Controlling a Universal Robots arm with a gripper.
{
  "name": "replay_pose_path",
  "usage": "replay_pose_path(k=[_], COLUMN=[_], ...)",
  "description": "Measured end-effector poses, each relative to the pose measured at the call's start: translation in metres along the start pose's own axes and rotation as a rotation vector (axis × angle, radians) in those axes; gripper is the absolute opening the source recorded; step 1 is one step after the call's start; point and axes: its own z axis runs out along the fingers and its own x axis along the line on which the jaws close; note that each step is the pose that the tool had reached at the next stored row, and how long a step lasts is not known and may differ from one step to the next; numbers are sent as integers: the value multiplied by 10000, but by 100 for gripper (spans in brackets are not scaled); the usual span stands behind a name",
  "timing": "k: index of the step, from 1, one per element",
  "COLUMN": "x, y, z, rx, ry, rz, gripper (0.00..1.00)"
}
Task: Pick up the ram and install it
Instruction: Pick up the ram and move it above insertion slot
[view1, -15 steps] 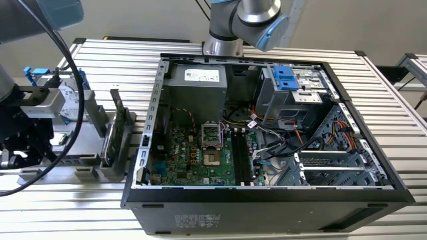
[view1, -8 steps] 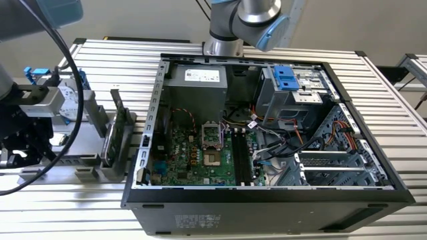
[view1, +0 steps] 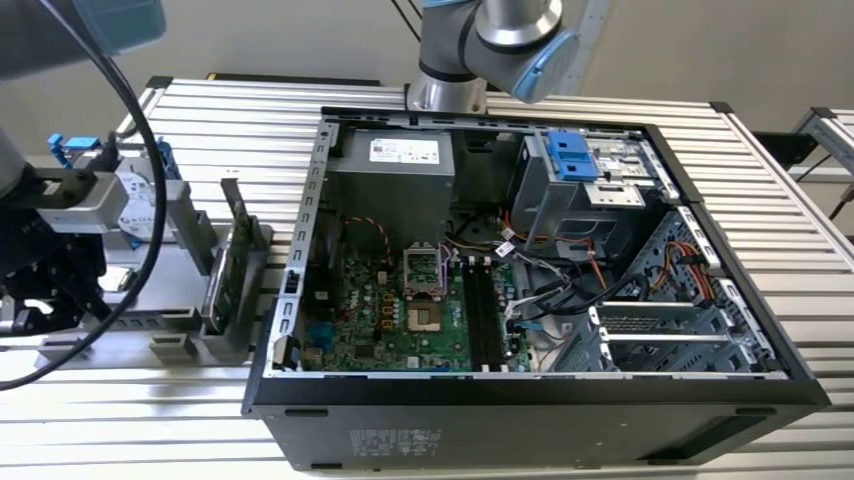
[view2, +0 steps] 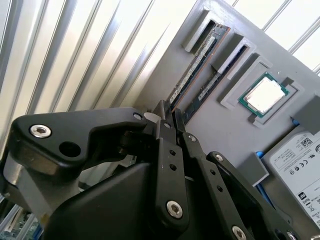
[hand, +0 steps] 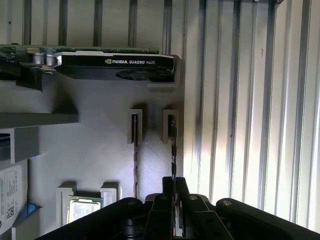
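Observation:
The ram (hand: 172, 147) stands on edge in a slot of the grey holder (hand: 100, 150). It is the stick nearest the ribbed table in both wrist views. In the second wrist view the ram (view2: 195, 67) runs straight in between my black fingertips. My gripper (hand: 174, 181) (view2: 170, 109) sits around the ram's middle, its fingers pressed close on either side of the stick, which still rests in the slot. A second stick (view2: 216, 79) stands in the neighbouring slot. My arm's dark wrist (view1: 47, 260) hangs over the holder at the exterior view's left.
The open computer case (view1: 534, 400) lies to the exterior view's right, with its green motherboard (view1: 387, 310) and black memory slots (view1: 481, 310) exposed. On the holder stand an upright graphics card (hand: 115, 65), a processor chip (view2: 263, 95) and a hard drive (view2: 300, 160). A cable (view1: 147, 170) drapes beside my arm.

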Motion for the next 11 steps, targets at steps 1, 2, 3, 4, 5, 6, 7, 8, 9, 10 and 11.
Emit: replay_pose_path(k=[1,2,3,4,5,6,7,8,9,10,11], x=[0,0,0,-1,-1,-1,-1,-1,-2,-2,-2], y=[0,0,1,1,1,1,1,2,2,2,2], z=[-7,-12,-20,-27,-34,-41,-46,-53,-60,-66,-72], rx=[1,-3,-3,-3,-3,-3,-3,-3,-3,-5,-4], ry=[-1,2,2,2,1,1,2,2,3,3,3], rz=[0,0,0,0,0,0,0,0,0,0,0], gripper=[0,0,0,0,0,0,0,0,0,0,0])
